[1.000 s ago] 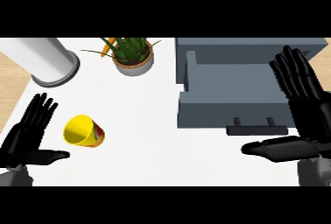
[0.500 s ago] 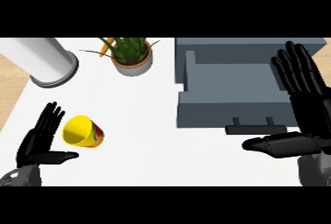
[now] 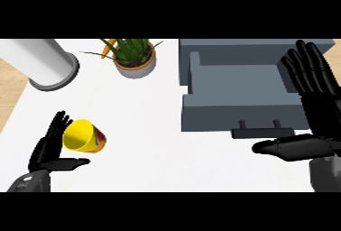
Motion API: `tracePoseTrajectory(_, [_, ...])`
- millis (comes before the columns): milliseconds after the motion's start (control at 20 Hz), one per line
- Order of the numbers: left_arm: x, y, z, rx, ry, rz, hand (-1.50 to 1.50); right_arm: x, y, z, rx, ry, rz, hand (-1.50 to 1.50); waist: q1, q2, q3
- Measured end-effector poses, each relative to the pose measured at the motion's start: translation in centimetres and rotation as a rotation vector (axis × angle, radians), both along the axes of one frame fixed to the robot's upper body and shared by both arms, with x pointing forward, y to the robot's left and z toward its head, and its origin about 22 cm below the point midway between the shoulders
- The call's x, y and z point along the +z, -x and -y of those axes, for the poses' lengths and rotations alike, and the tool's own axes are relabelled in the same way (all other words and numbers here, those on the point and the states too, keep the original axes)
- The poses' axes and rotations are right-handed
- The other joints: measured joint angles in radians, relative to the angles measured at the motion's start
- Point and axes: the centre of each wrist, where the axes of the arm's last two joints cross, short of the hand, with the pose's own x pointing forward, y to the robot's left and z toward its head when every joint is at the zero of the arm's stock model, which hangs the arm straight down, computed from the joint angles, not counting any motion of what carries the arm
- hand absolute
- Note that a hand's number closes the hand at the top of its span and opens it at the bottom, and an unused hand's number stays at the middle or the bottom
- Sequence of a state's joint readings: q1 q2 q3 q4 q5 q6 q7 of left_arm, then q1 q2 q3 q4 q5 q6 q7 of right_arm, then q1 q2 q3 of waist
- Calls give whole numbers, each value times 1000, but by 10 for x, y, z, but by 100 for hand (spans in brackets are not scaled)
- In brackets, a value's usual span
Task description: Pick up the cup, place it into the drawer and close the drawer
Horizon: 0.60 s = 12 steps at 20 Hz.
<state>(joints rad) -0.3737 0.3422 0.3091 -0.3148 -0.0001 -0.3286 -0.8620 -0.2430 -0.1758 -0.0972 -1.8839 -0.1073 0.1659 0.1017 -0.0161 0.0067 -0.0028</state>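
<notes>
the yellow cup (image 3: 85, 136) stood upright on the counter (image 3: 140, 108) just beside the left robot hand (image 3: 48, 152), open and holding nothing, well apart from the open drawer (image 3: 240, 92) by the open, empty right robot hand (image 3: 318, 118).

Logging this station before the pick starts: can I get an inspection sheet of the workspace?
Surface: white counter.
Job's things: yellow cup, upright, at lower left; grey drawer open, nothing seen inside, handle towards the robot.
Clutter: potted plant at the top; white cylinder at upper left.
Hands: left hand open, just left of the cup, not curled round it; right hand open, fingers up, at the drawer's right side.
Cables: nothing seen.
Surroundings: wooden floor beyond the counter's left edge.
</notes>
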Motion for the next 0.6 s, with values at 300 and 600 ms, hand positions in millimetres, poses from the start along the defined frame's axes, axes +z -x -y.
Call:
tracePoseTrajectory(300, [-6,0,7,8,-9,8,-150,9,-5,5,2,7,-2,-150,-5,2,-1])
tracePoseTrajectory(600, [-6,-9,17,-6,-5,25,-150,11,-10,4,14,-1,1,-150,-10,4,-2])
